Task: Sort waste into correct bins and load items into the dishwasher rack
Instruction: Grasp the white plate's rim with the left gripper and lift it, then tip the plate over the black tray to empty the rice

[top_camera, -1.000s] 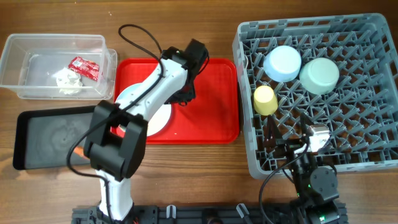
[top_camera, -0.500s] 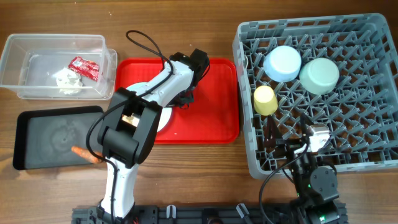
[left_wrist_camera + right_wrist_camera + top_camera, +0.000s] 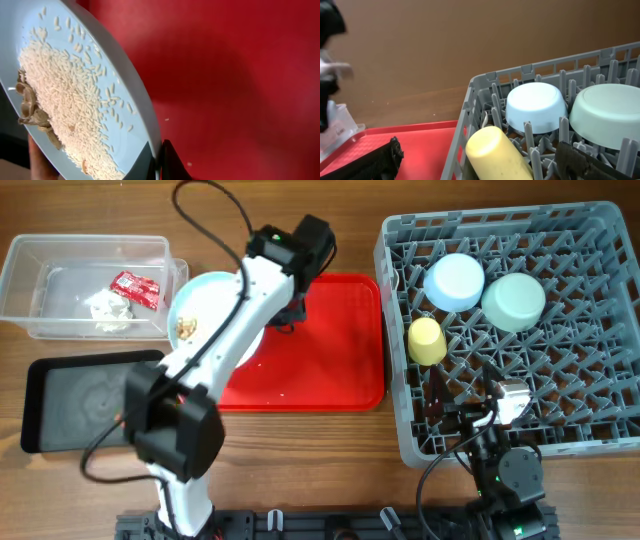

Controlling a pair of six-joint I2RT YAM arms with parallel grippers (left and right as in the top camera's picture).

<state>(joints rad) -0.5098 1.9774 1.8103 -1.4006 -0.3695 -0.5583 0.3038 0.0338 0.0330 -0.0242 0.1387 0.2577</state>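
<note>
The left end effector point(image 3: 159, 162) pinched the tilted plate point(image 3: 20, 22) by its rim, so food crumbs point(image 3: 60, 100) might slip onto the red tray point(image 3: 240, 75) too soon.

The tub point(image 3: 88, 242) sits at the table's back left corner with the wrapper point(image 3: 137, 288) and tissue point(image 3: 106, 310) in it, and the shallow tray point(image 3: 75, 402) lies just in front along the left edge. The serving tray point(image 3: 325, 355) lies mid-table, and the tilted plate point(image 3: 205, 300), carrying crumbs point(image 3: 185, 328), is over its back left corner. The rack point(image 3: 500, 220) fills the right side, holding the blue bowl left of the green bowl point(image 3: 513, 300) near its back edge, with the cup point(image 3: 427, 340) just in front of the blue bowl.
</note>
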